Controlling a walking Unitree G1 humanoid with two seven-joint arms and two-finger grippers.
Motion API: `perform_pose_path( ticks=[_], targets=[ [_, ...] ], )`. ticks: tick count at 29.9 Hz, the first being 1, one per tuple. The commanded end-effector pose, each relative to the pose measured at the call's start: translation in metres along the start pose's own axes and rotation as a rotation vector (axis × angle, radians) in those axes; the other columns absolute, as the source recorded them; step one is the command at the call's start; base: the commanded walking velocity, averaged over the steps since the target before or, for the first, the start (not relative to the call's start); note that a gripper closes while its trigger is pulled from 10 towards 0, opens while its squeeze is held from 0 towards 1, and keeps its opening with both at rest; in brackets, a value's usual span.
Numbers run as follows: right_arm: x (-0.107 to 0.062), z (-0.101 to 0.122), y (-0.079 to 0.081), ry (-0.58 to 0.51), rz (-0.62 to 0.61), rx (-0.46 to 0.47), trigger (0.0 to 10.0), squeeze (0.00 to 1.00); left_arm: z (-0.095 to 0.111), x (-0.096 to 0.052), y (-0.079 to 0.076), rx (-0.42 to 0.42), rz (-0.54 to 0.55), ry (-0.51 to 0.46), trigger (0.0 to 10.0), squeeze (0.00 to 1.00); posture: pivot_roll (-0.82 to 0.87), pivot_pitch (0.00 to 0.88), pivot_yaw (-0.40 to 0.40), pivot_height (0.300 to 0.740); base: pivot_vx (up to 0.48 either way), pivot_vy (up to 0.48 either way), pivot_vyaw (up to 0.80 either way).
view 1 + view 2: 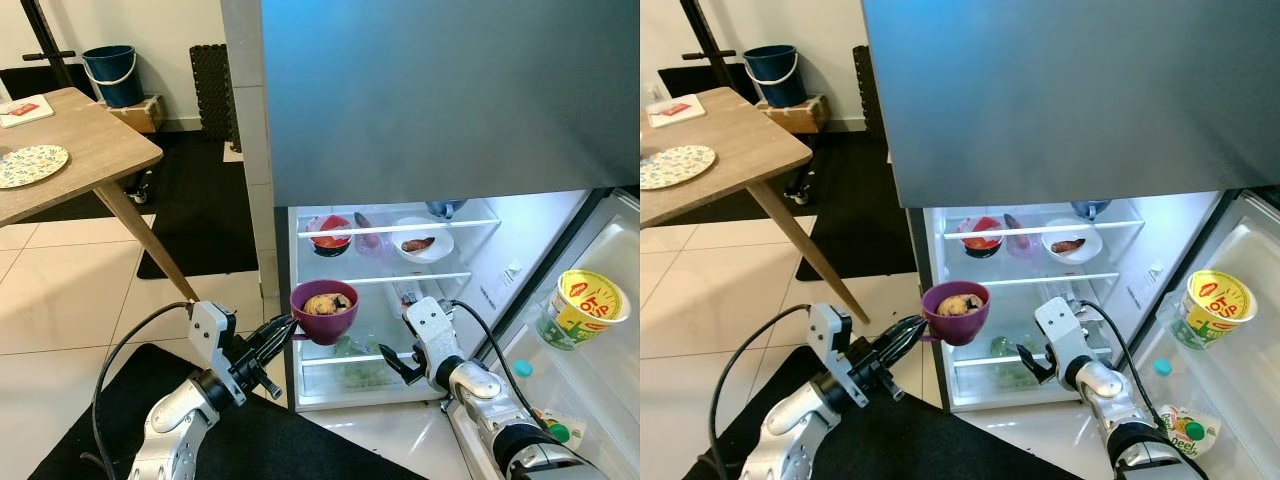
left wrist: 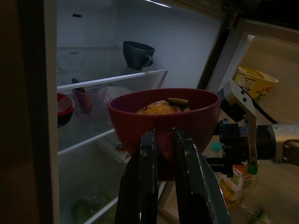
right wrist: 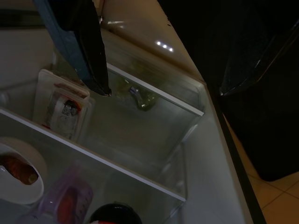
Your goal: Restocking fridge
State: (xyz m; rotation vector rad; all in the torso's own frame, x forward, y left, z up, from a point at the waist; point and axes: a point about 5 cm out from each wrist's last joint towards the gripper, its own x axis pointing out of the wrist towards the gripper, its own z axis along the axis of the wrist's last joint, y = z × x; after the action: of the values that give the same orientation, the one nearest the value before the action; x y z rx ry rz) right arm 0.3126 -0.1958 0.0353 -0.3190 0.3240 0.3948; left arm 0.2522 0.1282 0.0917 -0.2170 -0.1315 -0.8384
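a maroon bowl of food (image 1: 324, 310) is held clamped by the left gripper (image 1: 280, 335) before the open fridge (image 1: 470, 300), not yet shelved; the right gripper (image 1: 400, 364) hangs near, its fingers spread open.

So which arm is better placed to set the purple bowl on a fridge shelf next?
Left, probably. The left gripper is shut on the purple bowl and holds it just outside the open fridge. The right gripper holds nothing, low by the fridge's lower shelves.
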Motion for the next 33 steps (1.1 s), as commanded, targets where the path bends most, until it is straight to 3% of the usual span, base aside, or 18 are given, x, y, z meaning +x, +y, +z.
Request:
perform_pose_path(
  ticks=[1,33],
  targets=[
    [-0.0013,-0.0065,0.0022,0.033,0.005,0.006,10.0,0.0,0.0029,0.0017,0.0003,0.013,-0.019,-0.006,10.0,0.0,-0.04,0.04,-0.008,0.74,0.0,0.0,0.0],
    [-0.0006,-0.0044,0.0009,0.029,0.0,0.001,10.0,0.0,0.0023,0.0035,-0.0017,0.026,-0.041,-0.005,10.0,0.0,-0.04,0.035,-0.009,0.74,0.279,0.0,0.0]
  ],
)
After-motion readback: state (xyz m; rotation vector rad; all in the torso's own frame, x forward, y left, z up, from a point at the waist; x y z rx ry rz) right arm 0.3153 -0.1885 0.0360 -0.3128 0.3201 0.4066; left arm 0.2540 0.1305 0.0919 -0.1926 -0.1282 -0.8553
